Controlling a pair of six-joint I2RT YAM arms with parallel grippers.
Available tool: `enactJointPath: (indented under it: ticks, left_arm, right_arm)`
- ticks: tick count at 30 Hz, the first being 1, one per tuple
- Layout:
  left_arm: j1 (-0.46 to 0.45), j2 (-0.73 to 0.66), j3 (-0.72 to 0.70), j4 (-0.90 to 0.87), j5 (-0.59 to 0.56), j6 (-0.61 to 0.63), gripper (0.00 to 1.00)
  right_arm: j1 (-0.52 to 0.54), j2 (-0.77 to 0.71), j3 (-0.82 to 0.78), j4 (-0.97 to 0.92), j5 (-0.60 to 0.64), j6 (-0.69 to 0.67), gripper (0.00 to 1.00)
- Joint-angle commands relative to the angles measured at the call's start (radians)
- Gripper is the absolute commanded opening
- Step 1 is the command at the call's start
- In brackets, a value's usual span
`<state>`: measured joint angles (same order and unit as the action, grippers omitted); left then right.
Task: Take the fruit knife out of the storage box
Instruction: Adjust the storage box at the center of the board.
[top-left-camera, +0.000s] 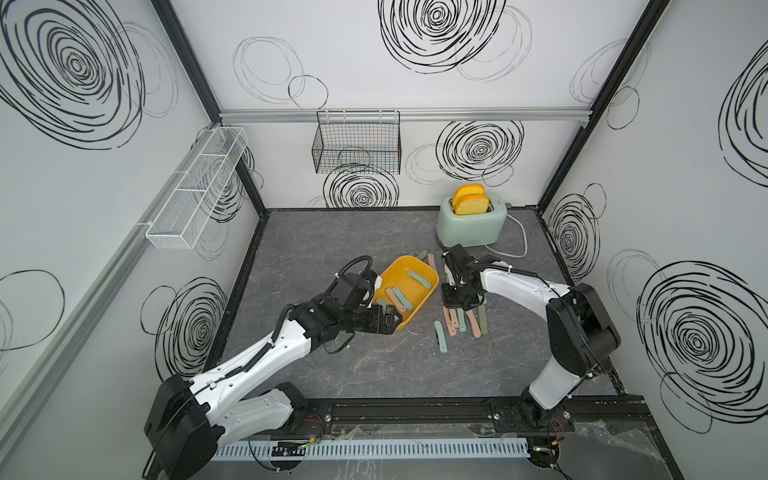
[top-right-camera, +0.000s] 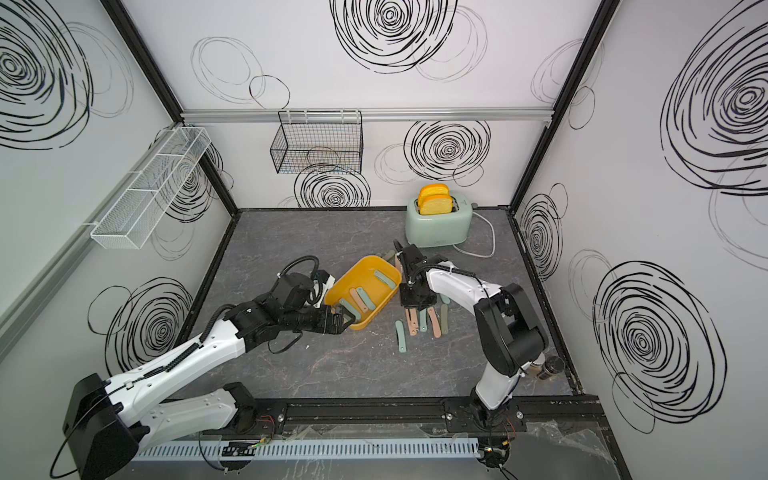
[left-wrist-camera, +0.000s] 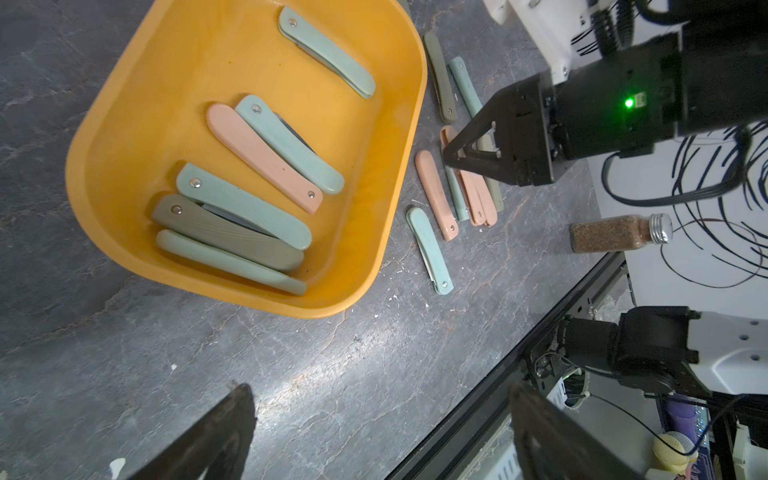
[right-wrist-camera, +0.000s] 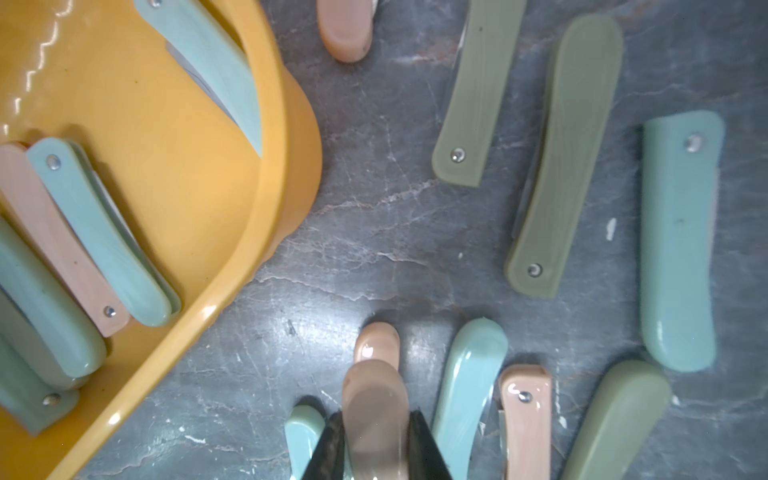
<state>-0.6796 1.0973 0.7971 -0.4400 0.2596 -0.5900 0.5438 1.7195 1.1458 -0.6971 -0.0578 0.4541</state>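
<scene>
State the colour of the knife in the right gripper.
Pink; the knife shows best in the right wrist view, between the right gripper fingers.

- storage box — mustard yellow, plain
- folded knives in it: pale teal, one pink, one olive, silver rivets
- knife between the right gripper fingers: pink
- knives just beside that gripper: olive, teal, pink
- table — dark grey marble, pale veins
- toaster: mint green; toast orange crust
- walls: white, black scribble swirls
- wire basket black, mesh rack white
</scene>
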Motion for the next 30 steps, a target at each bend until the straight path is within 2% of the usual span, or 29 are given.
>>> enactJointPath:
  ticks: [1, 20, 30]
  left_arm:
    - [0.006, -0.027, 0.02, 0.01, -0.02, 0.018, 0.98]
    - [0.04, -0.103, -0.025, -0.037, -0.027, 0.015, 0.98]
    - [0.043, -0.11, -0.036, -0.034, -0.026, 0.009, 0.98]
  right_arm:
    - [0.0, 0.04, 0.035, 0.028, -0.032, 0.017, 0.23]
    - [0.022, 0.204, 0.219, 0.013, -0.092, -0.001, 0.23]
    - [0.021, 0.243, 0.247, -0.03, 0.0, -0.031, 0.23]
